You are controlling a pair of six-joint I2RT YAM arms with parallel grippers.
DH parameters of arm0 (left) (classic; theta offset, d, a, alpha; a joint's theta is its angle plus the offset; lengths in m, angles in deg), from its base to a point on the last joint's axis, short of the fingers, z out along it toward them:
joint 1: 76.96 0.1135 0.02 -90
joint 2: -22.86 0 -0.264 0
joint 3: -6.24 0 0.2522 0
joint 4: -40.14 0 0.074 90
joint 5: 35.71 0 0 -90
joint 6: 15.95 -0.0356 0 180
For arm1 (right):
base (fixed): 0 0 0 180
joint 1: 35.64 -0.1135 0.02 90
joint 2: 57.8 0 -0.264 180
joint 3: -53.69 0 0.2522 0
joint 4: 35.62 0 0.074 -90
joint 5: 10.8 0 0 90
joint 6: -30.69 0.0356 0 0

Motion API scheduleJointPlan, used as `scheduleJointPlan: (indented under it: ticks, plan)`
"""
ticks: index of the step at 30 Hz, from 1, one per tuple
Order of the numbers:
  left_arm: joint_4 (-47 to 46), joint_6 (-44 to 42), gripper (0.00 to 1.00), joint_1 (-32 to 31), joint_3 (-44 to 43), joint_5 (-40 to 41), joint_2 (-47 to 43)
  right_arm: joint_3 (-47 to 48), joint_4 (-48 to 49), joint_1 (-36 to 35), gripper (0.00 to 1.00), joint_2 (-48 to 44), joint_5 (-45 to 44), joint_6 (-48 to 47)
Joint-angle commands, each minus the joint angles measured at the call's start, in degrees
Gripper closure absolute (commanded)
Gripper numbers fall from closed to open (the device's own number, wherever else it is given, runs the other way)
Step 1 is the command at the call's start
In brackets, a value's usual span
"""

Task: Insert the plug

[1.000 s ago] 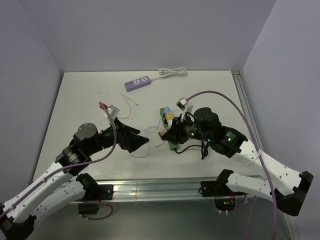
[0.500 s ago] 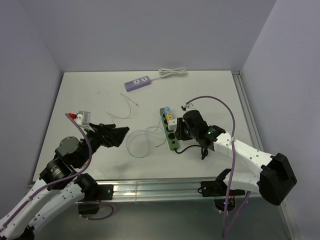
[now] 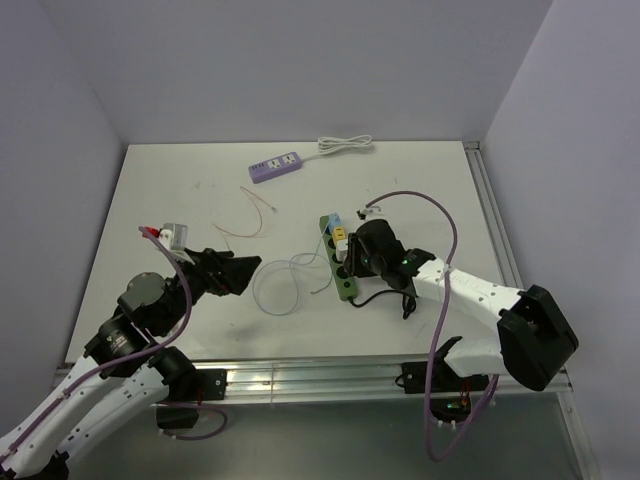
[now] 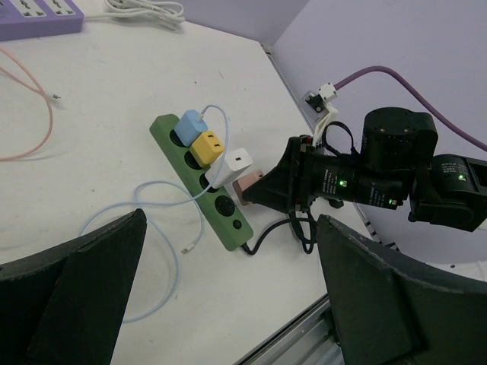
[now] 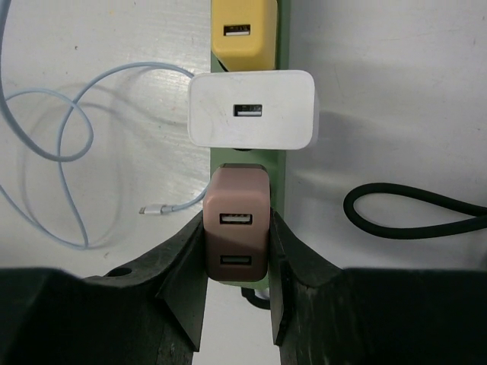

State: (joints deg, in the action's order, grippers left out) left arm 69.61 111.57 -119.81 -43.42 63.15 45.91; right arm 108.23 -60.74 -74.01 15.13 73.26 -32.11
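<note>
Now grips the pink plug (image 5: 236, 209) in the right pincer (image 5: 236, 251) at the green power strip (image 4: 228, 228) and holds the left pincer (image 3: 245, 272) wide open, empty.

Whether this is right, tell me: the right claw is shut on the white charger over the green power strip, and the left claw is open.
One thing is wrong. The right claw is shut on the pink charger, not the white charger, which sits on the green power strip beside it; the right wrist view shows this. The left claw is open.
</note>
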Motion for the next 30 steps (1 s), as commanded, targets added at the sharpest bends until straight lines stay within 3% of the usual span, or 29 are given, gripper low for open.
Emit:
scheduleJointPlan:
  ticks: [1,30]
  plan:
    - [-2.52,-0.51,0.01,-0.04,-0.84,-0.34,0.77,-0.43,3.88,-0.21,1.0,1.16,-1.62,1.28]
    - [-3.05,-0.16,0.01,-0.04,-0.84,-1.48,2.7,2.2,-2.17,-3.38,1.0,5.38,-7.16,2.86]
